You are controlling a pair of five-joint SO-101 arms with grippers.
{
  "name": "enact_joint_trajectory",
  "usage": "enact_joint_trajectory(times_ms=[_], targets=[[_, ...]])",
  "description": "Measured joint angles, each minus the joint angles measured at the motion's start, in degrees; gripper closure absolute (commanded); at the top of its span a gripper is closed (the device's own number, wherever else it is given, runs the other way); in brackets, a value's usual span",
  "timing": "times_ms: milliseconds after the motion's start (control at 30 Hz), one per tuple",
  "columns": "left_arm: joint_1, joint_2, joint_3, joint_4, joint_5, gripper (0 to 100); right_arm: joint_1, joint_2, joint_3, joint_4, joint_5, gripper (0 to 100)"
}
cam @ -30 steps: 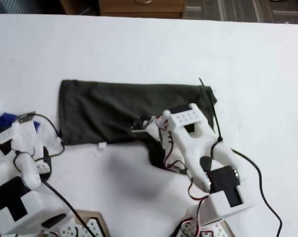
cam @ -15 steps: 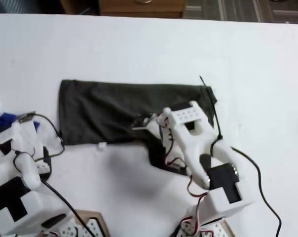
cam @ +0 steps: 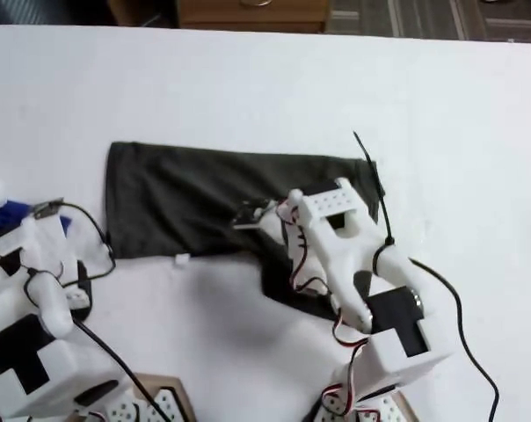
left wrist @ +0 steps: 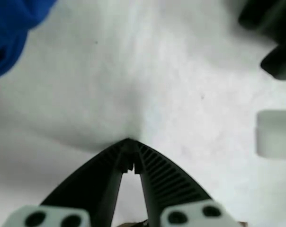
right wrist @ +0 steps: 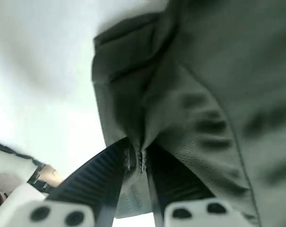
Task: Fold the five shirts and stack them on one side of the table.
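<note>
Folding is underway: right gripper (right wrist: 136, 157) pinches the dark shirt (cam: 186, 198) by its near flap, perhaps a sleeve, to lay far across it; left gripper (left wrist: 129, 163) sits pressed together.

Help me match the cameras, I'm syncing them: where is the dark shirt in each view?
High view: the dark shirt lies mid-table, with the right gripper at its near edge.
Right wrist view: the dark shirt is pinched between the right gripper's fingers, more cloth spread beyond.
Left wrist view: the left gripper over bare table, a blue cloth nearby; a dark shape is too blurred to call.
Shared landmark: the white table.
</note>
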Motion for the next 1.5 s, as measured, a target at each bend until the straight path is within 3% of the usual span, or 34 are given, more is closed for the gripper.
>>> enact_joint_trajectory(times_ms=[333,567,833,1067,1500], targets=[[0.0,0.0,0.0,0.0,0.0,98,0.1,0.0,-3.7,3.9,0.0,97.3],[0.0,0.0,0.0,0.0,0.0,98,0.4,0.0,-3.7,8.6,0.0,72.1],[0.0,0.0,0.0,0.0,0.0,98,0.2,0.0,-2.3,9.3,0.0,71.6],[0.0,0.0,0.0,0.0,0.0,98,-4.6,-0.1,2.8,8.2,0.0,71.6],[0.0,0.0,0.0,0.0,0.0,98,-4.8,-0.2,3.6,4.7,-0.1,71.6]])
